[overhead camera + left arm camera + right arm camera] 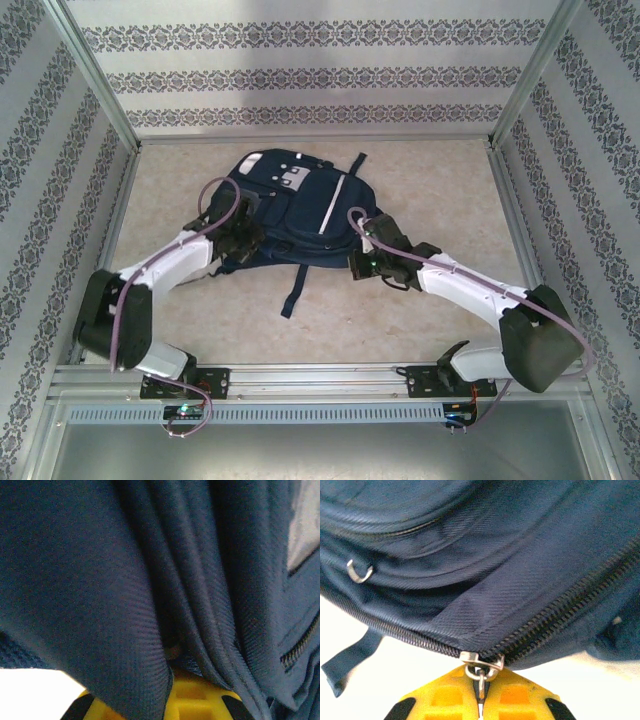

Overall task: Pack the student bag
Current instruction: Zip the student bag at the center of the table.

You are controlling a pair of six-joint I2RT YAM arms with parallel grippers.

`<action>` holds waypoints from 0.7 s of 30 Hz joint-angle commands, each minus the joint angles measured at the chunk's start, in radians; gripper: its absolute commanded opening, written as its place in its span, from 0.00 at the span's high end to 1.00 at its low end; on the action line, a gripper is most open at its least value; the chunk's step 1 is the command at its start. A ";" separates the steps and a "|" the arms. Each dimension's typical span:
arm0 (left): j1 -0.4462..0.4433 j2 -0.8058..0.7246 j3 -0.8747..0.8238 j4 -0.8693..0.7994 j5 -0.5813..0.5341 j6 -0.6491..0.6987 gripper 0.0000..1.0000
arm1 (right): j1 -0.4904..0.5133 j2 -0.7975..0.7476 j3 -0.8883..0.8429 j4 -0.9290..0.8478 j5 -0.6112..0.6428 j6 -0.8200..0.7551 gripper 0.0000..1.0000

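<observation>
The student bag (295, 205), navy with thin white stripes and grey patches, lies flat in the middle of the table. My left gripper (240, 238) is at the bag's left side. In the left wrist view its yellow fingers (200, 700) are closed, with a fold of the bag's blue fabric (125, 630) draped over and pinched between them. My right gripper (366, 256) is at the bag's right side. There it is shut on the metal zipper pull (481, 679), which hangs from the slider (481, 660) on the bag's dark zip.
A dark strap (293, 290) trails from the bag toward the near edge. The beige tabletop (430, 190) is boxed in by patterned walls and metal frame posts (100, 75). A small metal ring (359, 572) sits on the bag's side.
</observation>
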 commanded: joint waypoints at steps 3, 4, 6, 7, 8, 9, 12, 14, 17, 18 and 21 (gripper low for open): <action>0.044 0.131 0.229 -0.108 0.054 0.156 0.75 | 0.130 0.007 0.047 0.009 -0.031 0.116 1.00; 0.049 0.128 0.258 -0.143 0.044 0.159 0.67 | 0.157 0.029 0.062 0.019 -0.025 0.152 1.00; 0.055 0.096 0.269 -0.183 0.026 0.153 0.53 | 0.198 0.075 0.099 0.038 -0.003 0.225 1.00; 0.057 0.073 0.260 -0.193 0.023 0.145 0.49 | 0.218 0.103 0.120 0.054 0.001 0.259 1.00; 0.063 0.046 0.243 -0.196 0.027 0.135 0.47 | 0.232 0.131 0.140 0.072 0.002 0.284 1.00; 0.067 0.016 0.216 -0.191 0.041 0.119 0.45 | 0.248 0.157 0.159 0.095 0.008 0.314 1.00; 0.076 -0.071 0.114 -0.160 0.096 0.062 0.42 | 0.281 0.228 0.198 0.176 0.025 0.392 1.00; 0.074 -0.127 0.019 -0.121 0.131 0.019 0.41 | 0.288 0.264 0.218 0.221 0.025 0.437 1.00; 0.074 -0.199 -0.122 -0.026 0.201 -0.067 0.40 | 0.291 0.299 0.220 0.291 0.025 0.492 1.00; 0.074 -0.219 -0.157 -0.001 0.213 -0.086 0.39 | 0.291 0.308 0.219 0.321 0.018 0.504 1.00; 0.073 -0.245 -0.213 0.066 0.233 -0.103 0.34 | 0.297 0.341 0.236 0.344 -0.002 0.513 1.00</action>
